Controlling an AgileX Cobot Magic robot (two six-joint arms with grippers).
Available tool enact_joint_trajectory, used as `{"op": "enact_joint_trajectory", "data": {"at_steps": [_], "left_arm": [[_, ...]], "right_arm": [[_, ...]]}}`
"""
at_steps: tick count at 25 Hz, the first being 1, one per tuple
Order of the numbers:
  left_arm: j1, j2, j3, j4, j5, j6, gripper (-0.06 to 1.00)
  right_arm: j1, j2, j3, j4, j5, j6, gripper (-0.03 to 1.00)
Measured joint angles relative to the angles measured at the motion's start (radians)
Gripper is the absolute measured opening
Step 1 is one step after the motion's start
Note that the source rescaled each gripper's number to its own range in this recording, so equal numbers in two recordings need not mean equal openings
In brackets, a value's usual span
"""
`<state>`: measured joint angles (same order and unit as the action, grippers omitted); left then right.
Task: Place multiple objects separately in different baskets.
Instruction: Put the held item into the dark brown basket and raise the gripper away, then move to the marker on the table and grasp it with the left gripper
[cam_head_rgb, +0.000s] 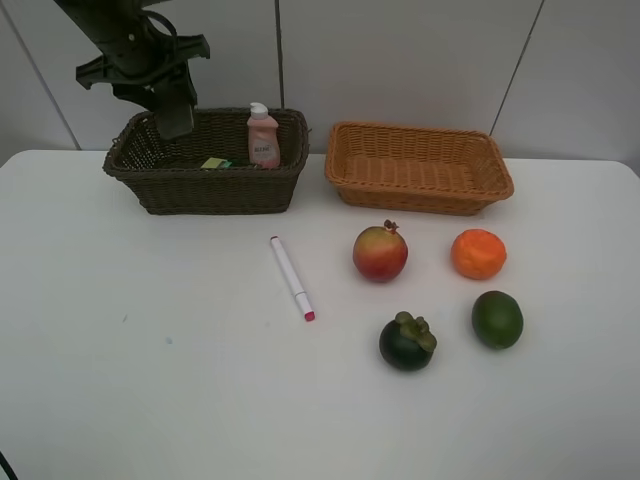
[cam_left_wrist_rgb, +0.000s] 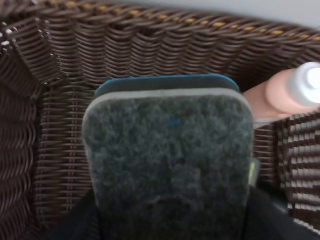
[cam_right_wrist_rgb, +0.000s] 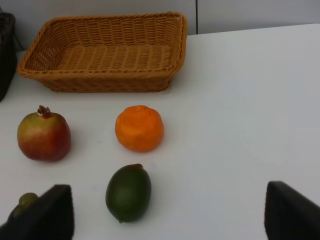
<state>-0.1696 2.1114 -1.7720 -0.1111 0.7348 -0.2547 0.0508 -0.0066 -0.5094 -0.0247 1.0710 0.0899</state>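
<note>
My left gripper (cam_head_rgb: 175, 112) hangs over the left end of the dark brown basket (cam_head_rgb: 150, 185), shut on the black eraser block (cam_left_wrist_rgb: 170, 165), whose grey felt face fills the left wrist view. The pink bottle (cam_head_rgb: 263, 137) stands inside that basket, beside a low green-yellow item (cam_head_rgb: 215, 162). On the table lie the white marker (cam_head_rgb: 291, 277), pomegranate (cam_head_rgb: 380, 253), orange (cam_head_rgb: 478, 253), lime (cam_head_rgb: 497, 318) and mangosteen (cam_head_rgb: 407, 341). The light tan basket (cam_head_rgb: 418, 190) holds nothing. In the right wrist view my right gripper (cam_right_wrist_rgb: 170, 205) is open well above the table.
The two baskets stand side by side along the back of the white table (cam_head_rgb: 150, 380), close to the wall. The fruit is grouped at the front right, and the marker lies near the middle.
</note>
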Motion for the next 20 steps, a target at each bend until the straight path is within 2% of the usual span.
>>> {"op": "enact_joint_trajectory", "data": {"at_steps": [5,9,12,15,20], "left_arm": [[0.0,0.031,0.0,0.009,-0.031,0.015,0.55],[0.0,0.041,0.0,0.009,-0.002,0.002,0.82],[0.0,0.038,0.0,0.009,0.054,-0.032,0.89],[-0.001,0.022,-0.021,0.004,0.173,-0.068,0.9],[-0.014,-0.03,-0.063,-0.059,0.419,-0.082,0.9]], "right_arm": [[0.0,0.0,0.0,0.0,0.0,0.0,0.6],[0.0,0.0,0.0,0.0,0.0,0.0,0.6],[0.0,0.0,0.0,0.0,0.0,0.0,0.6],[0.0,0.0,0.0,0.0,0.0,0.0,0.6],[0.0,0.0,0.0,0.0,0.0,0.0,0.6]]}}
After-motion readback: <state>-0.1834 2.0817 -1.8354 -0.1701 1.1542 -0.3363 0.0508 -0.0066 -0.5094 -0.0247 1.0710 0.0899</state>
